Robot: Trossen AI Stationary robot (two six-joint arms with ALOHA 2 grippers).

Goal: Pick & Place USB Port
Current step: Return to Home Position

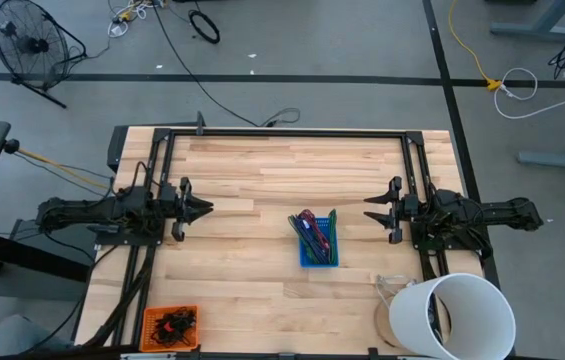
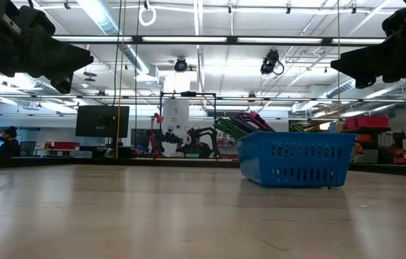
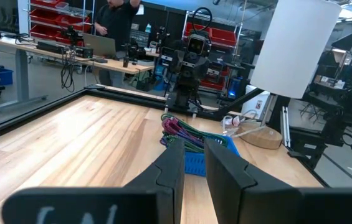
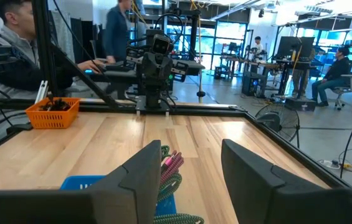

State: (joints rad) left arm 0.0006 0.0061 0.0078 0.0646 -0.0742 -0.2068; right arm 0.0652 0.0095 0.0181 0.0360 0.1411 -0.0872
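— Where are the charger cables [image 1: 312, 228]?
— Bunched in the blue bin [image 1: 319, 259], mid-table. The low view shows them poking above its rim.
— And the arms?
— Both level, raised off the table, facing the bin from either side. Left gripper [image 1: 208, 209] is empty, its fingers a narrow slit apart. Right gripper [image 1: 367, 207] is empty, part open.

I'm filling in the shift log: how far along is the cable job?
Done: coloured cables sit in the blue bin. In hand: nothing; left gripper and right gripper hang empty at opposite sides. Left: no loose cable shows on the table.
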